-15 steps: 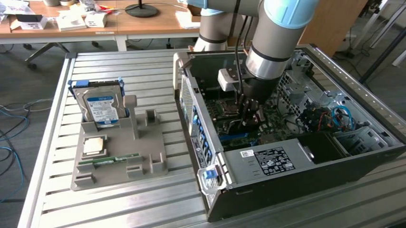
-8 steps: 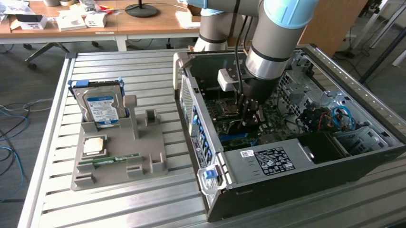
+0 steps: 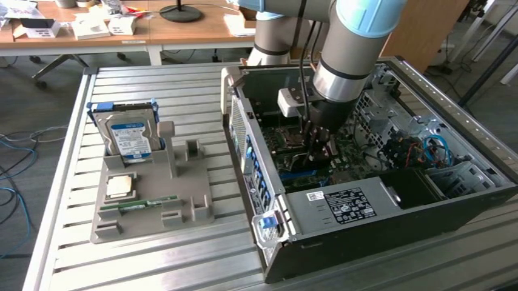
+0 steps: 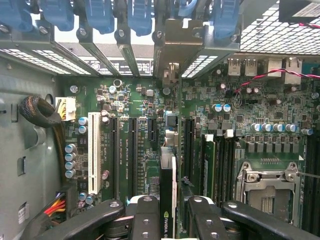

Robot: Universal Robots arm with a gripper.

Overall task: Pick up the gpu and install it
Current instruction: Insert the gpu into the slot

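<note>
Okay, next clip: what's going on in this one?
A robot arm has reached down into an open computer case lying on a slatted metal table. Its gripper is shut on the gpu, held edge-on just above the motherboard, among the expansion slots, with its silver bracket toward the case's rear slot openings. It doesn't look seated yet. On the exterior view's left, a grey holder carries a hard drive and a memory stick.
</note>
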